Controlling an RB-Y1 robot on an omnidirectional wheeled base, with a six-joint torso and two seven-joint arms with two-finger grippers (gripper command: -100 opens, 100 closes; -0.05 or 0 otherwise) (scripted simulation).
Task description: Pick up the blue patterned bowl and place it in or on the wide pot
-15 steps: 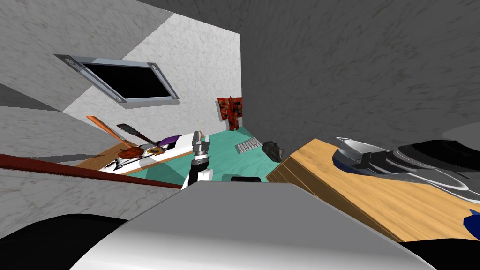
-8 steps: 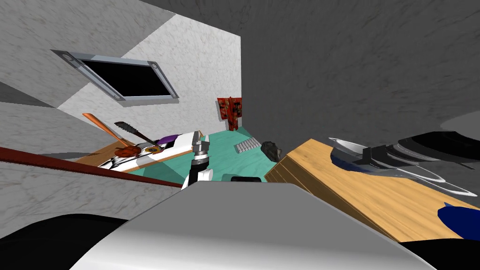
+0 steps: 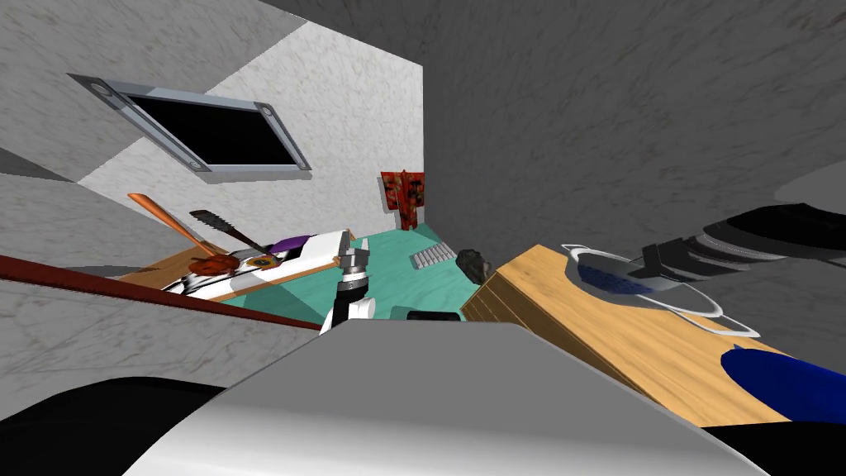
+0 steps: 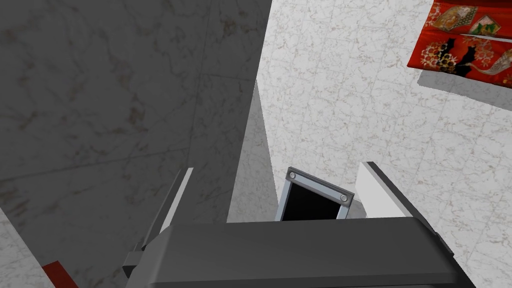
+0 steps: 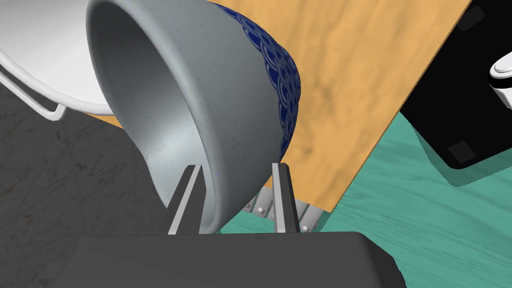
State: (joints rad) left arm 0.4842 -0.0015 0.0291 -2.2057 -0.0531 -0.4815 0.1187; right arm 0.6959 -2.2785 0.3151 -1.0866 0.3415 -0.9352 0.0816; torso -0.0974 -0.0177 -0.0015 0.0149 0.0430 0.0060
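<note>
Lying sideways in right jaws: bowl point(image 5: 240, 100)

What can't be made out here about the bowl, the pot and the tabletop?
Whether the blue patterned bowl, held in the right hand, touches the wide pot: the right arm covers it in the head view, and the picture's edge cuts off the pot in the right wrist view.
What the dark blue object at the wooden table's near edge is: head view, cut off by the edge.
</note>
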